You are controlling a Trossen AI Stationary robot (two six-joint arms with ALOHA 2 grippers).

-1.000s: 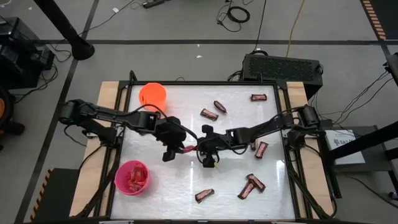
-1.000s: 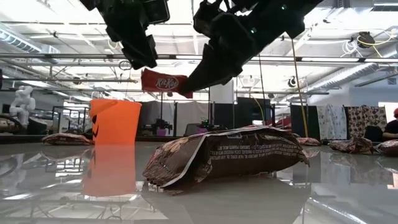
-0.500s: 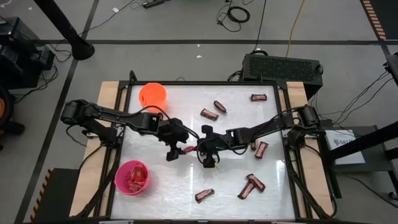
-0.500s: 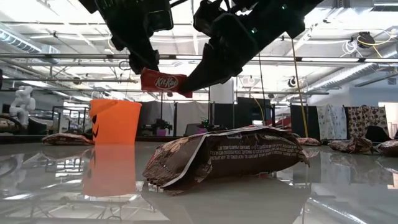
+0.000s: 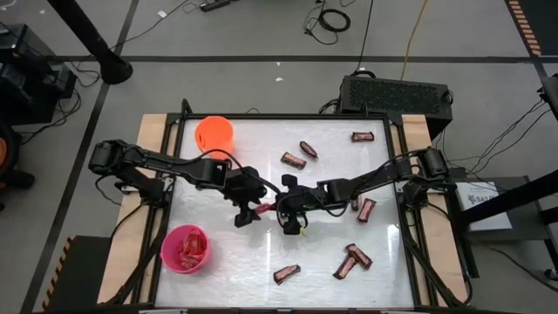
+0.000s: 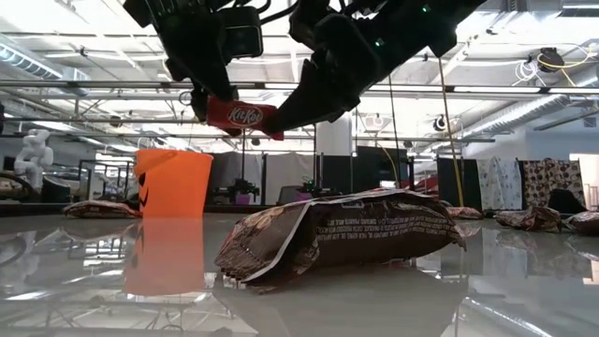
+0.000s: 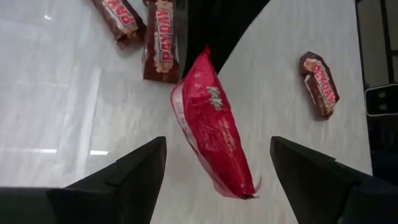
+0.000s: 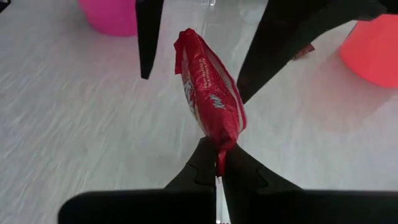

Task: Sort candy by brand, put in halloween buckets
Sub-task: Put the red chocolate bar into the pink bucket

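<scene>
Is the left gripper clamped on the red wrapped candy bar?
No, the left gripper stands open around the red candy bar.

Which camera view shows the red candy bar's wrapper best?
The left wrist view: the red candy bar fills the middle, unobstructed. The right wrist view shows it edge-on, the low view partly hidden, the high view tiny.

Pink bucket [image 8: 113,15] cut off by frame edge; orange bucket [image 8: 375,51] likewise; distant wrappers' [image 5: 364,137] print unreadable.

Brown candy [image 6: 342,236] lies in front of the raised pincers.
</scene>
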